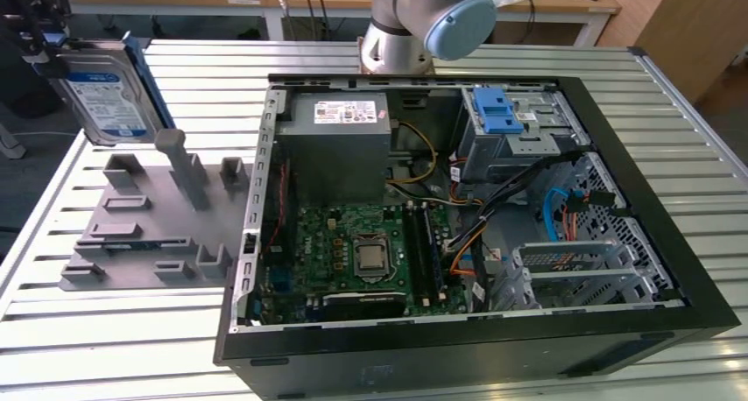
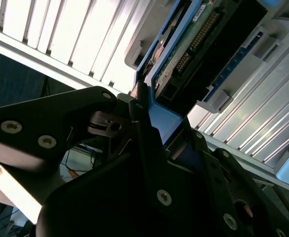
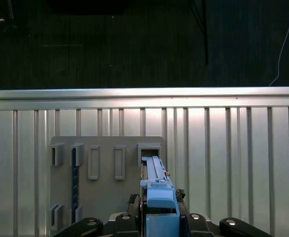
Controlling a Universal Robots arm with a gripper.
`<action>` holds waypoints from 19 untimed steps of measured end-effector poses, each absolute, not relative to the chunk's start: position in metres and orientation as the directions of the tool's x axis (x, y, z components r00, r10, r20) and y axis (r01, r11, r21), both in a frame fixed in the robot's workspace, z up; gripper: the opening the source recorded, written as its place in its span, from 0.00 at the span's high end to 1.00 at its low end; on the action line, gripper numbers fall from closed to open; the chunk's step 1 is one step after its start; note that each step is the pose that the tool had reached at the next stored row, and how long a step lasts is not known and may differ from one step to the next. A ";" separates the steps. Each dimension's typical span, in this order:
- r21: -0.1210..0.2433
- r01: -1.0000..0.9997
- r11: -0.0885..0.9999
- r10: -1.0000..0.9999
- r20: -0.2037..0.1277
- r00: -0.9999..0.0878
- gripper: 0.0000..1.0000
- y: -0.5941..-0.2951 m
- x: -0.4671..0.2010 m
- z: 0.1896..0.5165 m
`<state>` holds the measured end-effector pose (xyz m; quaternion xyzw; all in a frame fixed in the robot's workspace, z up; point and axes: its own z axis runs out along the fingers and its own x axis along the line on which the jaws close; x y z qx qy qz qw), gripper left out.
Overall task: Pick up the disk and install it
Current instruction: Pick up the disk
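Observation:
The disk [image 1: 105, 94], silver-grey with a white-and-blue label and a blue rail frame, hangs upright at the exterior view's far left, lifted above the grey holder plate [image 1: 152, 217]. My gripper [image 1: 45, 49] is shut on its upper end. In the first wrist view the disk [image 3: 156, 182] is seen edge-on between my fingers [image 3: 134, 210], over the holder plate [image 3: 104, 197]. The second wrist view shows the disk's circuit-board side [image 2: 198, 44] and blue rail clamped in my gripper [image 2: 144, 113]. The open computer case [image 1: 654, 182] lies to the exterior view's right.
Inside the case are a grey power supply box [image 1: 339, 147], a motherboard [image 1: 363, 252], loose cables and a drive bay with a bright blue latch [image 1: 500, 112]. The arm's base [image 1: 409, 24] stands behind the case. Everything rests on a slatted metal table [image 1: 117, 331].

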<state>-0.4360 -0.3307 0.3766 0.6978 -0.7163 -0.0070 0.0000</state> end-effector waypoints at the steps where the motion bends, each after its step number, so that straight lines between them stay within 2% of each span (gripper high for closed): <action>1: 0.010 -1.000 0.026 -1.000 -0.010 -0.026 0.64 -0.331 -0.436 0.378; 19: 0.010 -1.000 0.026 -1.000 -0.010 -0.026 0.64 -0.331 -0.436 0.396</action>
